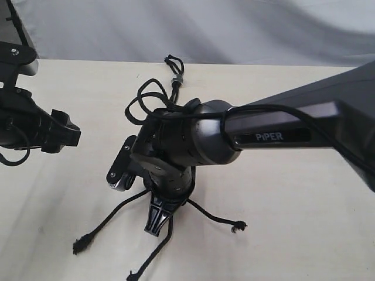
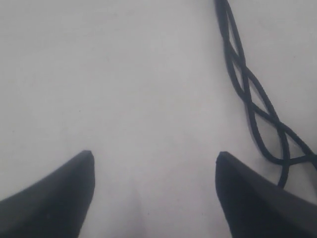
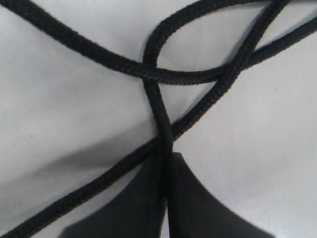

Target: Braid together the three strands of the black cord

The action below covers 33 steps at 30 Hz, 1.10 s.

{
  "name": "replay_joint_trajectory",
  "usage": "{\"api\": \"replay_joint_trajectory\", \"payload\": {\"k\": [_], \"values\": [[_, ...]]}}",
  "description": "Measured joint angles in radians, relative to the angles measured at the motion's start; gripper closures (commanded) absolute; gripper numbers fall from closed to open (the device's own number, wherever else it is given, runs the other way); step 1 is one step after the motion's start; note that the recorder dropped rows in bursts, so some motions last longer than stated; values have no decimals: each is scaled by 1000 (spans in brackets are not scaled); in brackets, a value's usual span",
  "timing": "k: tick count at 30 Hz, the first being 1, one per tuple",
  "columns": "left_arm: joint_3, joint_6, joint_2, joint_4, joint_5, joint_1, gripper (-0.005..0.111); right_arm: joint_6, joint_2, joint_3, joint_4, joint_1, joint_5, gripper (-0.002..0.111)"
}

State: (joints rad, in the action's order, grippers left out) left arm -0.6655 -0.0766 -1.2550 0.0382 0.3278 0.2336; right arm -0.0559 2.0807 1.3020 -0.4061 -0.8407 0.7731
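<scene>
The black cord lies on the pale table, its knot and short loop (image 1: 174, 69) at the far side. Most of its length is hidden under my right arm. Three strands fan out near the front edge, ending in frayed knots at the left (image 1: 82, 242), middle (image 1: 133, 274) and right (image 1: 237, 225). My right gripper (image 1: 158, 219) reaches across the middle and points down among them. In the right wrist view it (image 3: 166, 156) is shut on one strand (image 3: 159, 106) where the strands cross. My left gripper (image 2: 154, 158) is open over bare table, beside a braided stretch of cord (image 2: 252, 99).
The left arm (image 1: 35, 126) hovers at the table's left edge. The right arm's grey body marked PIPER (image 1: 281, 136) spans the right half. A glossy cable (image 1: 143, 96) loops off its wrist. A pale wall runs behind the table's far edge (image 1: 263, 63).
</scene>
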Motion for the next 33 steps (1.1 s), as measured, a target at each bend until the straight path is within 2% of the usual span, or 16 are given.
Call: {"api": "replay_joint_trajectory", "payload": {"k": [11, 20, 33], "values": [[0, 0, 0, 0, 0, 0, 42, 137, -30, -8, 227, 3, 2, 108], [0, 0, 0, 0, 0, 0, 42, 134, -117, -12, 192, 1, 4, 108], [0, 0, 0, 0, 0, 0, 42, 130, -43, -12, 181, 1, 41, 108]]}}
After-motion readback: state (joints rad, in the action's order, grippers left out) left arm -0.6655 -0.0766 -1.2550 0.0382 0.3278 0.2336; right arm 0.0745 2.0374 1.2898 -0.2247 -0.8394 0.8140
